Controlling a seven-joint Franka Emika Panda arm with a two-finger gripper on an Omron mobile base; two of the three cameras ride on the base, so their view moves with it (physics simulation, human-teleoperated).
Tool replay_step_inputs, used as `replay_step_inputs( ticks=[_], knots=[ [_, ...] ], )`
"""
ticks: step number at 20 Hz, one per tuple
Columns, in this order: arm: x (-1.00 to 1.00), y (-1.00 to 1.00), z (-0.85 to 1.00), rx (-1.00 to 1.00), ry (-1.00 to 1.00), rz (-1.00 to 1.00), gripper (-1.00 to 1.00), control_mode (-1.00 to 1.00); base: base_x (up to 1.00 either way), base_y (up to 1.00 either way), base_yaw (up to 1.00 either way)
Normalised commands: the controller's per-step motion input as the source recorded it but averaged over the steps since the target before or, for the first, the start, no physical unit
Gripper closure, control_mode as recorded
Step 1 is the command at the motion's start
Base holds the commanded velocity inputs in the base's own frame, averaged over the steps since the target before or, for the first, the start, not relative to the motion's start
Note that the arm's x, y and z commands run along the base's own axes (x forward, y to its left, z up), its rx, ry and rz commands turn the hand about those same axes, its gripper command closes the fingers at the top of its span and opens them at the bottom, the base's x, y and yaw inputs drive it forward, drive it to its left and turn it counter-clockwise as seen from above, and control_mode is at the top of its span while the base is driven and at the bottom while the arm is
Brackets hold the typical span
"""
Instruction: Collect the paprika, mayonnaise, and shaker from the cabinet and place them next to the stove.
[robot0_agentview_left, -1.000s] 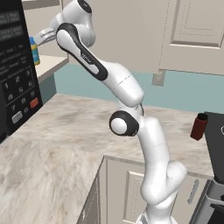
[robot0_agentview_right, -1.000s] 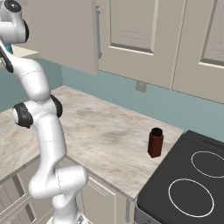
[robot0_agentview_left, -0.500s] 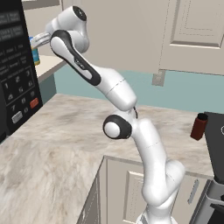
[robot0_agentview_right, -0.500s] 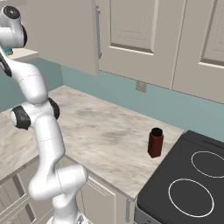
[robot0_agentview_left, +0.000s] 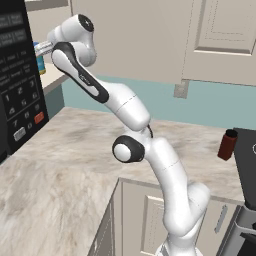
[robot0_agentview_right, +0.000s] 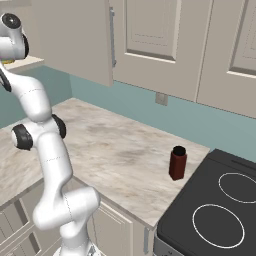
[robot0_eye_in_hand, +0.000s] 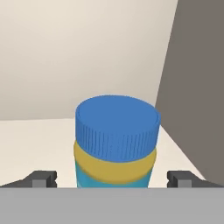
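The mayonnaise (robot0_eye_in_hand: 116, 144), a squat jar with a blue lid and a yellow-and-blue body, stands on the pale shelf of the cabinet (robot0_eye_in_hand: 35, 140). My gripper (robot0_eye_in_hand: 113, 179) is open, with one dark fingertip (robot0_eye_in_hand: 41, 178) on each side of the jar and neither touching it. In the left base view the arm reaches up and left, and the gripper (robot0_agentview_left: 41, 50) is at the mayonnaise (robot0_agentview_left: 38, 62) on the cabinet shelf (robot0_agentview_left: 54, 81). The paprika (robot0_agentview_right: 177, 162), a dark red bottle with a black cap, stands on the counter just left of the stove (robot0_agentview_right: 220, 210). The shaker is out of view.
A black microwave (robot0_agentview_left: 17, 95) with a keypad stands on the counter beside the shelf, left of the arm. A dark cabinet side wall (robot0_eye_in_hand: 197, 87) rises close to the jar's right. Panelled wall cabinets (robot0_agentview_right: 150, 35) hang above the marbled counter (robot0_agentview_right: 115, 150).
The arm's upper links have swung left and lower, toward the shelf. The gripper has stayed open at the jar. The paprika has not moved.
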Motion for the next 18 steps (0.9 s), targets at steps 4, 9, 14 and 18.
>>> replay_step_inputs(
  ticks=[4, 9, 14, 18],
  knots=[
    [0.11, 0.00, 0.04, 0.00, 0.00, 0.00, -1.00, -1.00, 0.00, 0.00, 0.00],
    [0.09, 0.07, 0.00, 0.00, 0.01, 0.00, -1.00, -1.00, 0.00, 0.00, 0.00],
    [0.12, 0.20, 0.02, 0.00, 0.03, 0.00, -1.00, -1.00, 0.00, 0.00, 0.00],
    [0.09, 0.18, 0.01, 0.00, 0.03, 0.00, -1.00, -1.00, 0.00, 0.00, 0.00]
  ],
)
